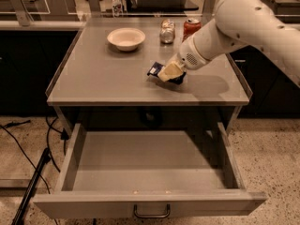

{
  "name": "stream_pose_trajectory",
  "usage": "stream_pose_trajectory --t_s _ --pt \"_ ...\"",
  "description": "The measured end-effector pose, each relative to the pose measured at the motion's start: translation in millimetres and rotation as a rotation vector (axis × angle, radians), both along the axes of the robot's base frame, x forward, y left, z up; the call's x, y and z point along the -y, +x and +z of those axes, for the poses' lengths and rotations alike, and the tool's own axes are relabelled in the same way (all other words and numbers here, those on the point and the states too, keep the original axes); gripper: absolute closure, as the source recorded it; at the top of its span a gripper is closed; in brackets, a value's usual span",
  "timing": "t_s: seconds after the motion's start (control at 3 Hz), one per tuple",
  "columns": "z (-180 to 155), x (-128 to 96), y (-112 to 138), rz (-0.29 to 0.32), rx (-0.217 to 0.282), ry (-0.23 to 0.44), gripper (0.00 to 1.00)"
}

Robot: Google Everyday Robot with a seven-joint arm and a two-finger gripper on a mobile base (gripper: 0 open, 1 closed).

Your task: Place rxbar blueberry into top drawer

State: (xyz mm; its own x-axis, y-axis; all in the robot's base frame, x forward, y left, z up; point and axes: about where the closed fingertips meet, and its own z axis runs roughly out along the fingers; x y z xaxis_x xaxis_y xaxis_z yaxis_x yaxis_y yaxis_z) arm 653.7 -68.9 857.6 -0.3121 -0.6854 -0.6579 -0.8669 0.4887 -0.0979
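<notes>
I have the gripper down on the blueberry bar (154,69) at the table (103,74), though I cannot tell whether it grips it, and the open top drawer (93,204) below it holds nothing, so getting the bar over and placing it remain.

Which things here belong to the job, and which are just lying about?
Job: rxbar blueberry at the tabletop; gripper down on it, whether gripping it or not I cannot tell; top drawer, pulled open.
Lying about: white bowl; silver can; red soda can.
</notes>
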Motion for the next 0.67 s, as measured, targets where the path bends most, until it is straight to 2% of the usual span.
stream_pose_trajectory --t_s 0.67 --pt "26 -1 -89 0.108 0.014 0.005 1.00"
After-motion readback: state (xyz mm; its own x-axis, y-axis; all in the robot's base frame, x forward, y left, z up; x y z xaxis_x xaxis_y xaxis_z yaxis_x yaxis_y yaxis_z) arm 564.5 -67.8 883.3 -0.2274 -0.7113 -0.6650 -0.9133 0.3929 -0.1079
